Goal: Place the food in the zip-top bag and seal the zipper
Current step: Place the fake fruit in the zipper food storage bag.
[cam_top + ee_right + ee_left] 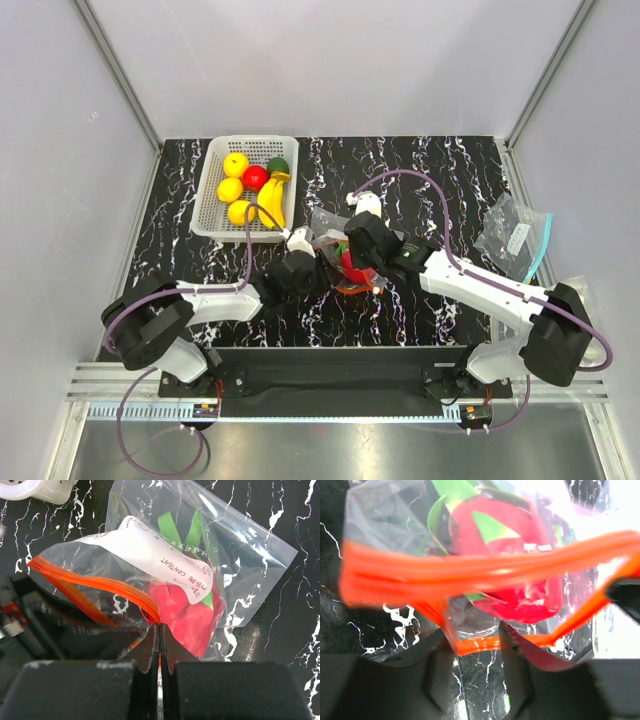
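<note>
Inside the one zip-top bag (250, 545) lies one dragon fruit (185, 615); right gripper (159, 645) clamps the zipper (100, 584), left gripper (475, 639) gapes around it.

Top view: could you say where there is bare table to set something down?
Bare table lies between the white mesh basket and the teal-edged bag, and at the front between the arms. The centre is crowded: left pincer and right pincer meet at the zip-top bag.

The clear zip-top bag (250, 550) lies floppy at the middle of the table (450, 170), its mouth gaping and the red-orange zipper (470, 570) strips parted. Inside I see the pink-red dragon fruit (185, 615). The banana bunch (271, 200) and round yellow fruits (236, 164) sit near the far-left corner.
</note>
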`<action>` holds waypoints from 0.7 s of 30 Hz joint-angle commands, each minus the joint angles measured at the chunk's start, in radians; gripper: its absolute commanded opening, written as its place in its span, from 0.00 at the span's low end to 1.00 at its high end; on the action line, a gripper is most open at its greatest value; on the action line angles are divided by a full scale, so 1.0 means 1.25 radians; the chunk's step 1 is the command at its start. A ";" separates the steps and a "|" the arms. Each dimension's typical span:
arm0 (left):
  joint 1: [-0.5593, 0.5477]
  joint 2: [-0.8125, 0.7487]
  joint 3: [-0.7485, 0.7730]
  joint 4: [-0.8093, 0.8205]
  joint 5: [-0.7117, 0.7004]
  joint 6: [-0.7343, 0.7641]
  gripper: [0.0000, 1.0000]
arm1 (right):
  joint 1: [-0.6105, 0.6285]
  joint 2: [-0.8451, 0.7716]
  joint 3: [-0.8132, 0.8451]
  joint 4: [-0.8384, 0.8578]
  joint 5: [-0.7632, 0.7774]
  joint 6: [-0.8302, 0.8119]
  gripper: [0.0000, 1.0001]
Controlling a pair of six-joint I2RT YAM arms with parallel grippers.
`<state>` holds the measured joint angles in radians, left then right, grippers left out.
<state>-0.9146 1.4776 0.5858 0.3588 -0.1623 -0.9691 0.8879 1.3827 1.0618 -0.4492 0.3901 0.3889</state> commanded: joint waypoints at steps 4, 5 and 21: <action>-0.001 0.008 0.000 0.058 -0.042 -0.008 0.25 | -0.006 -0.054 0.013 0.002 -0.007 -0.001 0.00; -0.001 0.006 -0.003 0.057 -0.043 -0.008 0.25 | -0.005 -0.058 0.008 0.005 -0.006 0.001 0.00; 0.070 -0.171 0.265 -0.360 0.240 0.185 0.00 | -0.006 -0.116 0.140 -0.266 0.072 0.028 0.00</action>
<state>-0.8764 1.3331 0.7620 0.0338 -0.0418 -0.8379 0.8879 1.2930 1.1374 -0.6746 0.4229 0.4110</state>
